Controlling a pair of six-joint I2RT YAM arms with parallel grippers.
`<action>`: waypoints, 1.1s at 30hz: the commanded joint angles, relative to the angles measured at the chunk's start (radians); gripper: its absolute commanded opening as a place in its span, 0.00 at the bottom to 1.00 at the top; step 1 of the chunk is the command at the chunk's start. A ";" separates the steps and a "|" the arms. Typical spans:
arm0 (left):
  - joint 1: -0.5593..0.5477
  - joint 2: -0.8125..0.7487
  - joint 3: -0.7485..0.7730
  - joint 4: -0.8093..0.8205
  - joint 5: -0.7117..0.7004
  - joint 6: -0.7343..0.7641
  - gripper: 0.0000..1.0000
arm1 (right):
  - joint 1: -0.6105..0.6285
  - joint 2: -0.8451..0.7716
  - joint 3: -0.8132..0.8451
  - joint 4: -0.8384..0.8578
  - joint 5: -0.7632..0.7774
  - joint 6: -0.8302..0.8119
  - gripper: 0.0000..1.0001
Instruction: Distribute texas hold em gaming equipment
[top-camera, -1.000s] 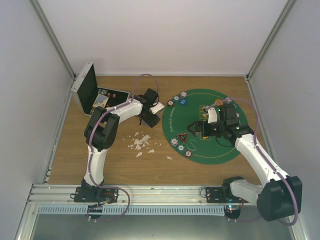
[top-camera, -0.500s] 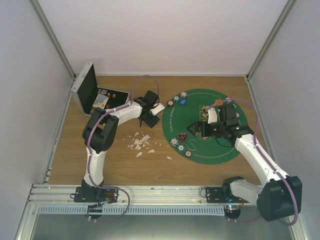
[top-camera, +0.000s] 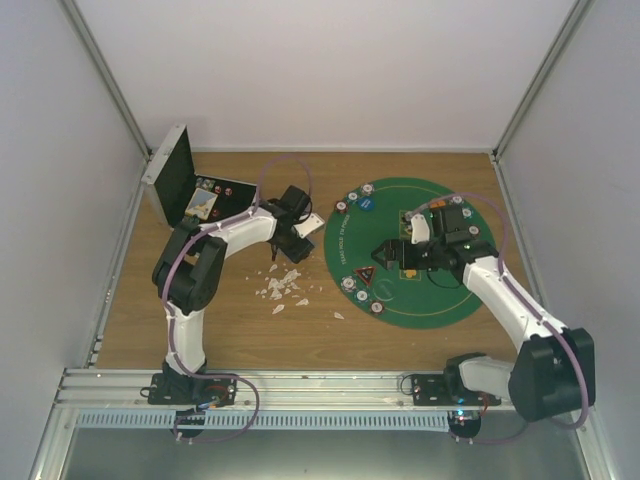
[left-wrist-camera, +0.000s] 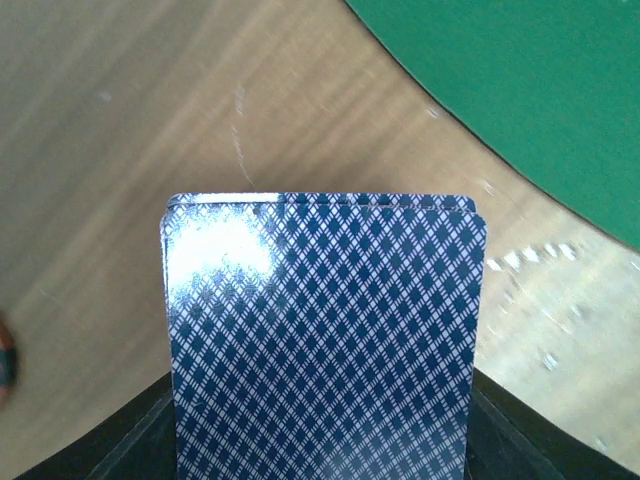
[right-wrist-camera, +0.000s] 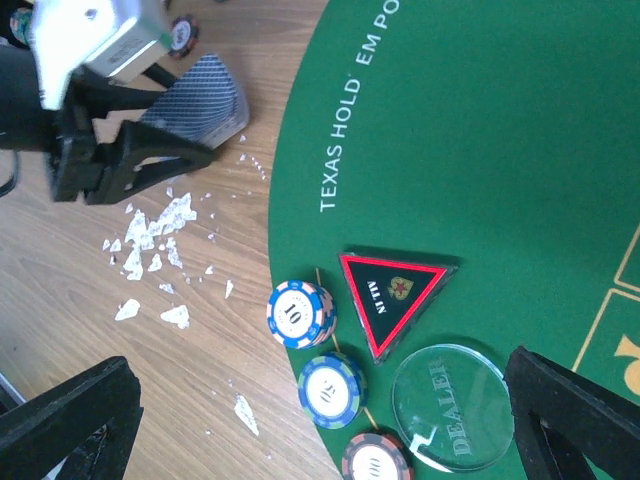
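My left gripper (left-wrist-camera: 320, 445) is shut on a stack of blue diamond-backed playing cards (left-wrist-camera: 320, 330), held over the wood just left of the green mat (top-camera: 430, 300). From the right wrist view the cards (right-wrist-camera: 205, 95) stick out of its black fingers (right-wrist-camera: 150, 150). My right gripper (right-wrist-camera: 320, 425) hangs open above the mat's left rim. Under it lie three poker chips (right-wrist-camera: 297, 313), a red-black triangular token (right-wrist-camera: 392, 296) and a clear dealer button (right-wrist-camera: 450, 405). More chips (top-camera: 353, 196), a blue button (top-camera: 368, 205) and an orange button (top-camera: 437, 203) sit at the mat's far side.
An open metal case (top-camera: 178, 180) stands at the back left with cards and chips inside. White crumbled scraps (top-camera: 282, 285) litter the wood mostly in front of the left gripper, left of the mat. Grey walls close in on both sides.
The left gripper's jaws have narrowed onto the cards, and that arm's elbow has swung left. The right gripper has edged slightly left, still open.
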 joint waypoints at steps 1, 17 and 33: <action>-0.006 -0.116 -0.063 -0.024 0.093 0.005 0.57 | -0.009 0.049 0.031 0.035 -0.031 0.023 1.00; -0.169 -0.394 -0.289 0.068 0.219 -0.005 0.57 | 0.006 0.309 0.052 0.121 -0.353 0.099 0.99; -0.223 -0.444 -0.331 0.099 0.215 0.022 0.57 | 0.142 0.430 0.094 0.155 -0.486 0.099 0.94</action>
